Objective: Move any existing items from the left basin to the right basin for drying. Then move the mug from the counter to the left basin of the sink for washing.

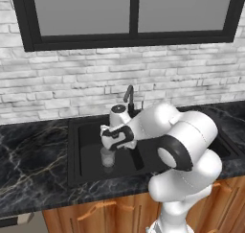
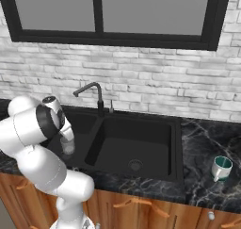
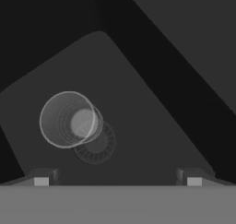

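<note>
We saw the hand (image 1: 112,148) wide open and holding nothing, poised over the left basin (image 1: 88,145). The cup (image 3: 69,120) stood upright on the basin floor, just beside the drain (image 3: 97,147), below the hand and off towards 1 fingertip.

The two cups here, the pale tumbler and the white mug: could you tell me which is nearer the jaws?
The handleless translucent tumbler, upright in the left basin just below the open gripper; the mug stands far right on the counter.
</note>
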You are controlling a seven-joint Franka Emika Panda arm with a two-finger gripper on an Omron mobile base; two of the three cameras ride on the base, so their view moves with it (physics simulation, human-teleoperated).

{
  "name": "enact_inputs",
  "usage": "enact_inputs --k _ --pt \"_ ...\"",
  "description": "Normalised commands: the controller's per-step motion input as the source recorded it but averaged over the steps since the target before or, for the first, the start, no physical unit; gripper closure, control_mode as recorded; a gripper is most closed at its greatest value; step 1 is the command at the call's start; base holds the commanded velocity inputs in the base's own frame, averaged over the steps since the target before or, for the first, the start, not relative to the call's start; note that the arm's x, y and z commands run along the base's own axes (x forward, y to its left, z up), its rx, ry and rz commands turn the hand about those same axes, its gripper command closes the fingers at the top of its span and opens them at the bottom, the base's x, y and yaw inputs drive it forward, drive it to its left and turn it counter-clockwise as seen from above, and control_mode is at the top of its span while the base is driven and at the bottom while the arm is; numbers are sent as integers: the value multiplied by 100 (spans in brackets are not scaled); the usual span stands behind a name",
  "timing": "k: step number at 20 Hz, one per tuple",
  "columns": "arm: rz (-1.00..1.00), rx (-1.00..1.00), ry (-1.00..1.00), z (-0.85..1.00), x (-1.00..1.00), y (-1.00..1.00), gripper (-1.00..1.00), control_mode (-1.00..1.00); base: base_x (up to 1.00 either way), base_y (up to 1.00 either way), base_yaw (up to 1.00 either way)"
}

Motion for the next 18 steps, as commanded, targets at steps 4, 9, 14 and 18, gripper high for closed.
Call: enact_inputs --k 4,9,14,18 --pt "-2 0 0 -27 2 1 -100 -100 0 0 0" --pt "0 0 0 -22 0 0 -100 -100 0 0 0" --pt "-3 0 0 -27 0 0 -100 -100 0 0 0" --pt "-5 0 2 -28 4 0 -100 -100 0 0 0"
